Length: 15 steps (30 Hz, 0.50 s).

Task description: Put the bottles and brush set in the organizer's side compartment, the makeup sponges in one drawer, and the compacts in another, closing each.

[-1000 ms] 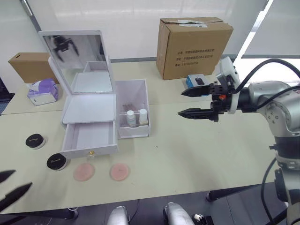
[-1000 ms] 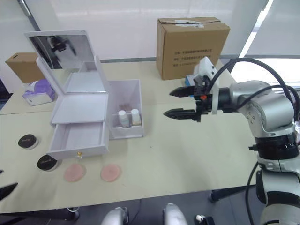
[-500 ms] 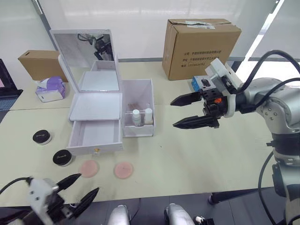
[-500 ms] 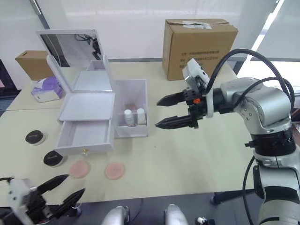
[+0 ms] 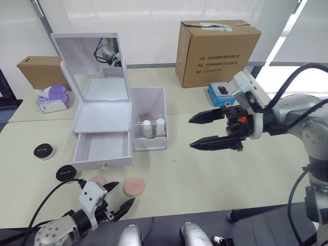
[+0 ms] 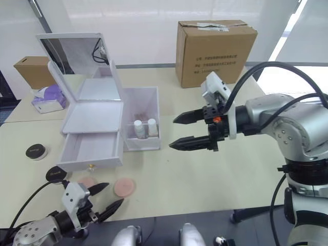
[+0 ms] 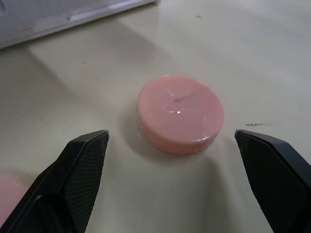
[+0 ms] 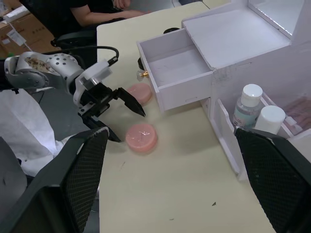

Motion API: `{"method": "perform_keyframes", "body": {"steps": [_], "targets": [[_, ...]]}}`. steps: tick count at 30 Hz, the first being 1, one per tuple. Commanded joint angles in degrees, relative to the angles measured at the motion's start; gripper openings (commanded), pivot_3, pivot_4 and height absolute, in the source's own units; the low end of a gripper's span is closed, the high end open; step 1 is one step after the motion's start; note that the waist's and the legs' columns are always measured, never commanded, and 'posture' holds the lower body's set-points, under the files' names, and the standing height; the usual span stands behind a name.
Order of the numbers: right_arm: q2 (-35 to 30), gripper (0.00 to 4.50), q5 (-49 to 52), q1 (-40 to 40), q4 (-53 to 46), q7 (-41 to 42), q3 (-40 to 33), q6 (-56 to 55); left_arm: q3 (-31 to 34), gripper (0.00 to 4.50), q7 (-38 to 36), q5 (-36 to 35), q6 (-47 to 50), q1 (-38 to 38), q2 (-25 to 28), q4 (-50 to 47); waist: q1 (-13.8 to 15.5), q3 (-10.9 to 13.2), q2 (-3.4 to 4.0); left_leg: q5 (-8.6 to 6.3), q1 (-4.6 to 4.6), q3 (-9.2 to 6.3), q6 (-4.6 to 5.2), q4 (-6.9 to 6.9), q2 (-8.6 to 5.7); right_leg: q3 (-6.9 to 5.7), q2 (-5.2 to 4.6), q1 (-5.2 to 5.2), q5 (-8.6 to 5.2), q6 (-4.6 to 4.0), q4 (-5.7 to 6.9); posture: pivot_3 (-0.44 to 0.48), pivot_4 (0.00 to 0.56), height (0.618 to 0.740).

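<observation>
I have the left gripper [image 6: 102, 201] low at the near edge of the matte beige table [image 5: 215, 169], its two tapered black fingers spread wide and empty. In the left wrist view the fingers [image 7: 82, 160] flank a flat round peach-pink makeup sponge [image 7: 180, 113] with a glossy, wrapper-like sheen on top; they stand clear of it on both sides. A second peach-pink sponge [image 5: 96, 181] lies just beside it, close in front of the drawer.

The right gripper [image 5: 207, 131] hangs above the table to the right of the white plastic organizer [image 5: 102, 115], fingers also wide apart, holding nothing.

The organizer's hinged mirror lid [image 5: 87, 47] stands upright. Its lower drawer [image 5: 102, 149] is pulled out, a smooth white tray with a small gold knob on its front. The translucent white rectangular side compartment [image 5: 149, 119] sits against the organizer's right side; inside it stand the short clear bottle with a white cap [image 5: 147, 128] and the slim beige bottle with a pale cap [image 5: 161, 126], side by side near the front wall. Behind them I see something coral-pink [image 5: 146, 113], too unclear to call.

Two round compacts with black lids rest on the table left of the drawer: one [image 5: 64, 173] near the drawer's front corner, the other [image 5: 44, 150] farther left.

A brown cardboard box [image 5: 217, 45] sits at the far side.
</observation>
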Motion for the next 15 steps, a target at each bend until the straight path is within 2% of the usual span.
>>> {"method": "perform_keyframes", "body": {"steps": [1, 9, 12, 15], "targets": [[-1.1, 4.5, 2.5, -0.6, -2.1, -1.3, -2.9, 1.2, -3.4, 4.46, -0.7, 2.7, -4.8, -2.5, 0.7, 2.8, 0.0, 0.0, 0.01, -0.01, -0.01, -0.03, -0.01, 0.0, 0.0, 0.0, 0.01, 0.0, 0.0, 0.0, 0.0, 0.0, 0.15, 0.738], [-3.1, 4.5, 3.9, 0.0, -2.6, -2.6, -3.4, 1.9, -8.4, 4.46, 1.7, 5.1, -6.2, -8.4, -0.6, 6.8, 0.6, -0.1, 0.15, 0.0, -0.04, -0.02, 0.0, 0.02, -0.01, 0.02, 0.01, 0.12, 0.01, -0.01, -0.02, 0.0, 0.15, 0.738], [-3.7, 4.5, 3.4, 0.4, -3.5, -3.5, -2.8, 2.0, -10.0, 3.88, 1.8, 4.5, -5.0, -9.4, -0.7, 5.6, 0.8, -0.1, 0.15, 0.0, -0.04, -0.02, 0.0, 0.02, -0.01, 0.02, 0.01, 0.13, 0.01, 0.0, -0.02, 0.0, 0.15, 0.738], [-4.2, 4.5, 2.9, 1.0, -4.0, -3.8, -2.5, 1.4, -9.5, 2.96, 1.6, 3.1, -3.7, -9.4, 0.1, 3.8, 0.8, -0.1, 0.15, 0.02, -0.02, -0.03, 0.02, 0.02, 0.0, 0.02, 0.02, 0.42, 0.01, 0.01, -0.03, 0.0, 0.15, 0.738]]}}
